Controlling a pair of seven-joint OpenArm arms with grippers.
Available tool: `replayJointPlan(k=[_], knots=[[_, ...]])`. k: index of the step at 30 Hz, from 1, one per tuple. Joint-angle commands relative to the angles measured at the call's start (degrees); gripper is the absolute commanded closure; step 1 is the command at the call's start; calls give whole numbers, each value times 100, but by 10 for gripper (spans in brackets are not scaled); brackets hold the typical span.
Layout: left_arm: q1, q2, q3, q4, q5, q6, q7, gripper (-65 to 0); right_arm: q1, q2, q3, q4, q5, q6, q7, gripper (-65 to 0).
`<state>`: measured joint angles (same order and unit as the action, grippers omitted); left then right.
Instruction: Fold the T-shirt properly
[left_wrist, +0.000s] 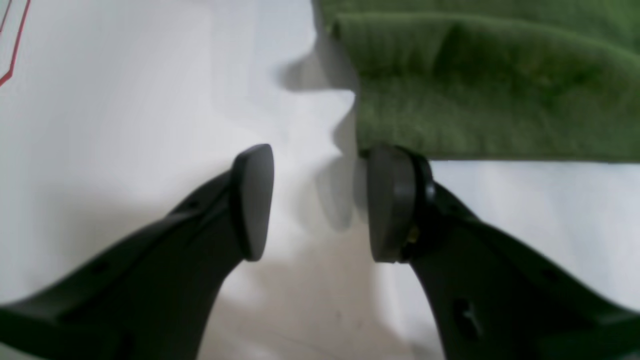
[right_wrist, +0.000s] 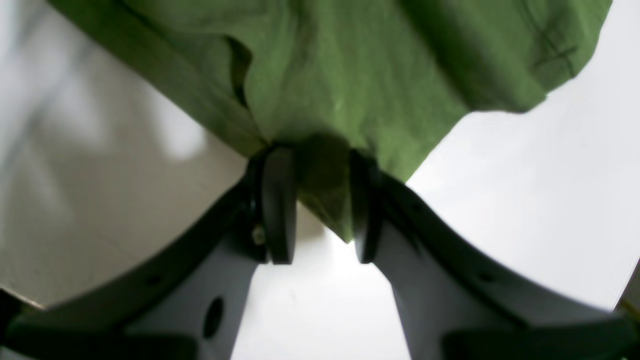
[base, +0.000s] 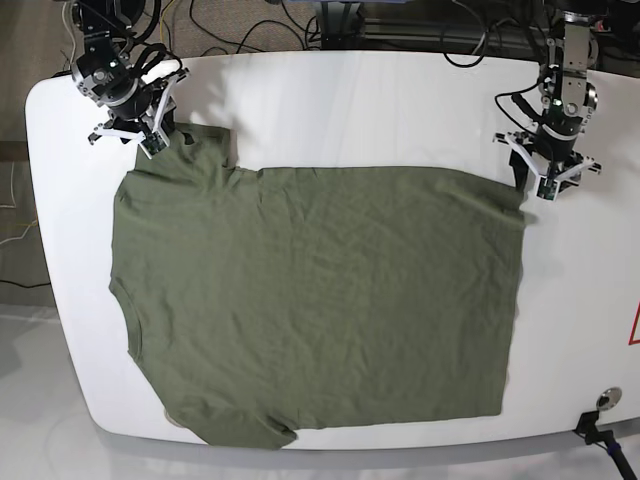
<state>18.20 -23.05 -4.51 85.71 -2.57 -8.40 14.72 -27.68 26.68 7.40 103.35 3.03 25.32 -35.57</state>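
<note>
In the left wrist view, the left pincer is part way open, with a gap between its two black fingers. It has nothing in its grip. The green T-shirt is at the top right, on the white worktop. One finger is right by a corner of the shirt, but I cannot tell if they touch. A soft, puffy fold runs across the cloth above its straight edge. A thin red line is up in the left corner.

In the right wrist view, the right pincer is part way open. Green cloth shows in the gap, with a pointy bit low down between the black fingers. They are not pinched shut on it. The shirt fills much of the top and has lots of bumps and folds.

In the base view, the T-shirt lies spread over most of the worktop. The right pincer is over its top left part, where the cloth is bunchy. The left pincer is by its top right corner. The bottom left bit of the shirt is crumpled and reaches the edge of the worktop. Dark cables curl past the far edge.
</note>
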Motion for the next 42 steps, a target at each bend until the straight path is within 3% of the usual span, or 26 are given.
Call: replayJointPlan(k=[1, 9, 14, 19, 27, 28, 29, 32, 42], knots=[[-6, -32, 6, 15, 37, -57, 118, -286, -1, 90, 32, 55, -8, -13, -8, -179], [-21, -12, 1, 16, 38, -35, -15, -294, -2, 101, 25, 65, -7, -35, 10, -180], [-42, 5, 5, 8, 50, -48, 250, -273, -9, 100, 13, 48, -33, -25, 17, -178], [-15, 30, 1, -9, 63, -62, 520, -139, 4, 94, 11, 62, -9, -40, 7, -179], [11, 31, 1, 12, 33, -183, 232, 0, -14, 101, 17, 118, -44, -30, -36, -177], [-13, 39, -24, 55, -34, -110, 91, 0, 66, 82, 3, 41, 22, -42, 46, -186], [40, 234, 51, -22, 15, -96, 106, -7, 30, -131, -32, 87, -26, -40, -34, -171], [40, 331, 43, -22, 24, -96, 106, -8, 30, -210, -32, 87, -35, -31, -34, -170], [40, 340, 43, -22, 24, -96, 106, -8, 21, -237, -23, 87, -35, -13, -34, -170]])
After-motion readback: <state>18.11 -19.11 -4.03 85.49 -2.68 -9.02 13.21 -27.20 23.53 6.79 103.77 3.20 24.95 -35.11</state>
